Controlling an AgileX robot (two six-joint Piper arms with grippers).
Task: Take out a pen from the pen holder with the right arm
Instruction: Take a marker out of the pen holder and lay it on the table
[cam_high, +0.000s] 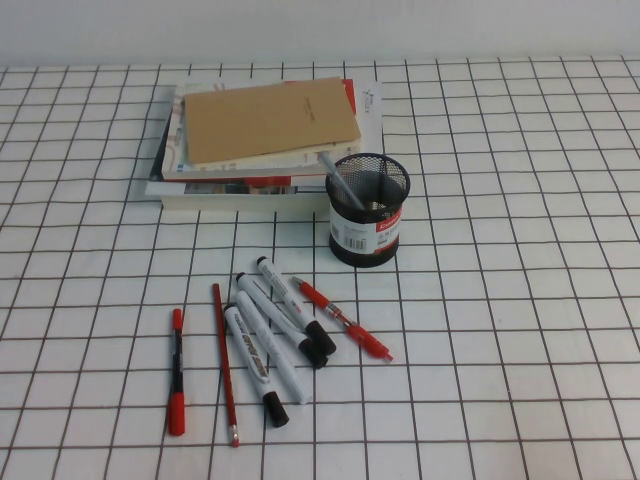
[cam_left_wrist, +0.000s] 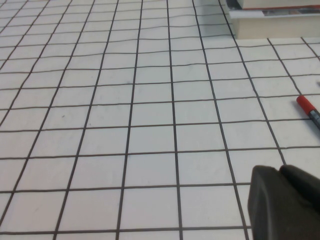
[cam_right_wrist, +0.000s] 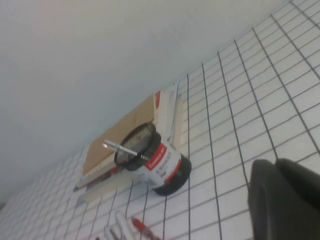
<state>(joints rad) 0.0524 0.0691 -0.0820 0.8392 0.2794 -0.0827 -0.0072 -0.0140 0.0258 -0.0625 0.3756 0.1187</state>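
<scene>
Now: right gripper (cam_right_wrist: 276, 169) over the table (cam_right_wrist: 280, 90), fingers pressed together, gripping nothing. Ahead of them, well apart, the black mesh pen holder (cam_right_wrist: 160, 162) stands upright with a grey pen (cam_right_wrist: 122, 149) leaning in it. Books (cam_right_wrist: 140, 117) lie stacked just beyond the holder. Left gripper (cam_left_wrist: 281, 171) low over the table, fingers together; a red pen (cam_left_wrist: 306, 105) lies ahead of them.

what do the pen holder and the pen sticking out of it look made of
Pen holder: looks like black metal mesh, matte; see-through weave, paper label round its base. Pen in it: grey, slightly shiny, plastic or metal, unclear. Left claw and right claw hang above the table, away from both.
</scene>
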